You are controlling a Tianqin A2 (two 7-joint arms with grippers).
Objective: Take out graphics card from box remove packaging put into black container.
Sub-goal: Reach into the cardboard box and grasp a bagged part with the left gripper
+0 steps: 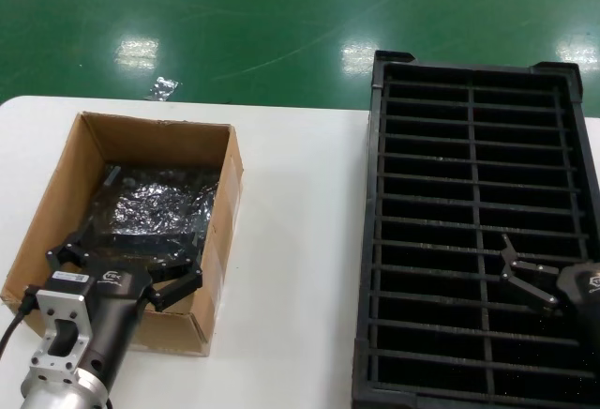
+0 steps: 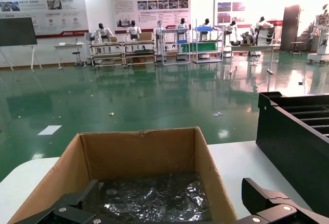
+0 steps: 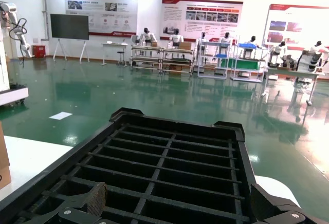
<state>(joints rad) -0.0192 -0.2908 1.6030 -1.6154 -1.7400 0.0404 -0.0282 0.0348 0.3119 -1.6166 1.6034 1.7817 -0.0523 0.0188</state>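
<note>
Box (image 1: 94,156): brown cardboard, open-topped, on the desk's left side.
Bag (image 1: 159,204): crinkly silver plastic, lying flat on the box floor; whatever is inside is hidden.
Black tray (image 1: 478,81): large, ribbed into narrow slots with a central divider, on the right, well apart from the box.

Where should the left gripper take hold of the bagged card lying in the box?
From above, near the near edge of the packaging: it lies flat in the box, walls blocking sideways approach. The open left gripper is over that end.
</note>
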